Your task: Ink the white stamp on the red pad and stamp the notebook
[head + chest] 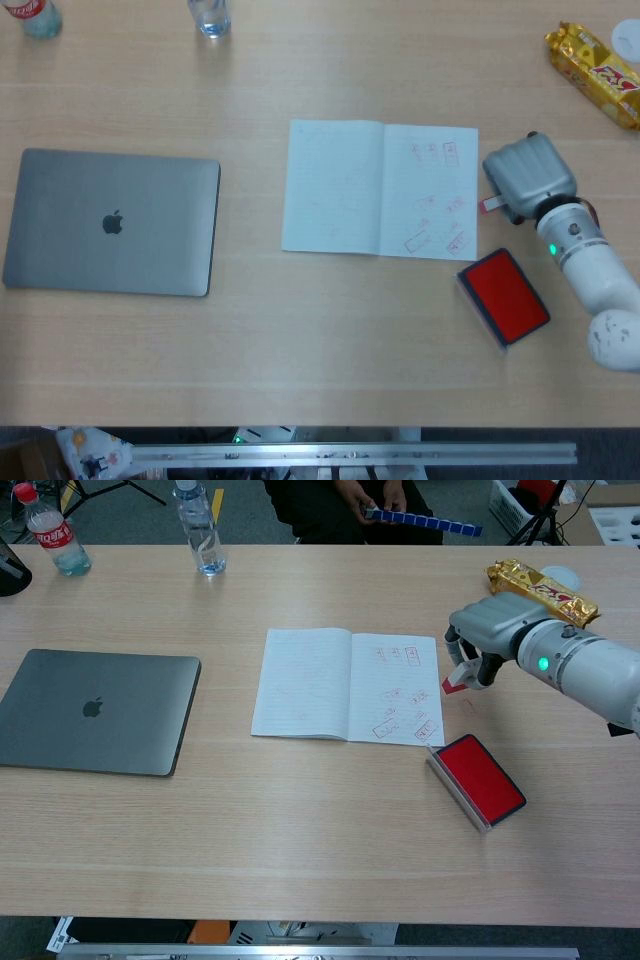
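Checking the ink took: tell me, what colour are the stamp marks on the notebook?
Red, on the notebook's right page; clearest in the chest view.

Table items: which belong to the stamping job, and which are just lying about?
Job:
white stamp, held in the right hand
red ink pad
open notebook, right page stamped

Lying about:
closed laptop
two bottles
gold snack packet

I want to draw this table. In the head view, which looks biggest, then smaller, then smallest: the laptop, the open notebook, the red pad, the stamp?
1. laptop
2. notebook, a bit smaller than the laptop
3. red pad
4. stamp, mostly hidden under the right hand
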`<state>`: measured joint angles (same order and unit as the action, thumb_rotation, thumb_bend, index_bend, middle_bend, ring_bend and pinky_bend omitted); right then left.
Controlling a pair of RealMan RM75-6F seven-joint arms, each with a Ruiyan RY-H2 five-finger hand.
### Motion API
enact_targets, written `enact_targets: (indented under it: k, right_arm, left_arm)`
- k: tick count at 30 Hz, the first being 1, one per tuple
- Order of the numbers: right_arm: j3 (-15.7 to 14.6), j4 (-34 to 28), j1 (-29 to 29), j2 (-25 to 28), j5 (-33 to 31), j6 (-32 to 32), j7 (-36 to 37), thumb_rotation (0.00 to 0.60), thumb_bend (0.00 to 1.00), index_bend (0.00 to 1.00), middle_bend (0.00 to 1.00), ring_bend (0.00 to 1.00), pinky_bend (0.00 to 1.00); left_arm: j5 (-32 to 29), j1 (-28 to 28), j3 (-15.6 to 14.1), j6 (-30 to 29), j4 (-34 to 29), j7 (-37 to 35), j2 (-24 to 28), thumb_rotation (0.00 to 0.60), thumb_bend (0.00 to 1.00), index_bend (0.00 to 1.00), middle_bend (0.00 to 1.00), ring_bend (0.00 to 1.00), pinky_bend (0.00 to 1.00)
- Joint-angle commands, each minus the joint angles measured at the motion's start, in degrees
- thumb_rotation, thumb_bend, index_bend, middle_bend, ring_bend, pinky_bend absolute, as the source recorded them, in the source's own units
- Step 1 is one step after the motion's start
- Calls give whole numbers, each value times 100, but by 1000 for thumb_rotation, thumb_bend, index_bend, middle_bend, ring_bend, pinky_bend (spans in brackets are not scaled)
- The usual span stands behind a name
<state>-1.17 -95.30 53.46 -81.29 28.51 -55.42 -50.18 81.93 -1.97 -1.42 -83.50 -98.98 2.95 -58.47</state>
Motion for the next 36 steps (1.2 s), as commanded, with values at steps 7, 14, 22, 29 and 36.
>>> enact_targets:
  k: [7,14,22,29,36]
  right_arm:
    - [-333,430,-229,-70,186,228,254,600,507,859,628,504,330]
    - [-481,725,-356,-234,375,312,350,600,452,844,613,489,331]
    - [-508,788,-433,-272,525,322,433,600,406,774,580,464,332]
    - [-528,834,-471,-290,596,334,434,600,357,694,538,432,332]
    - [-502,803,-486,-274,642,313,431,600,312,647,505,412,331]
  left_arm:
    - [43,60,-34,88,-97,124,-2,600,324,0,0,0,0]
    - [17,78,-47,129,-126,180,-9,600,324,0,0,0,0]
    - [-5,89,-35,126,-148,192,-10,600,324,0,0,0,0]
    - [-43,92,-46,152,-132,212,-18,600,324,0,0,0,0]
    - [-66,97,-46,164,-122,208,-16,600,324,0,0,0,0]
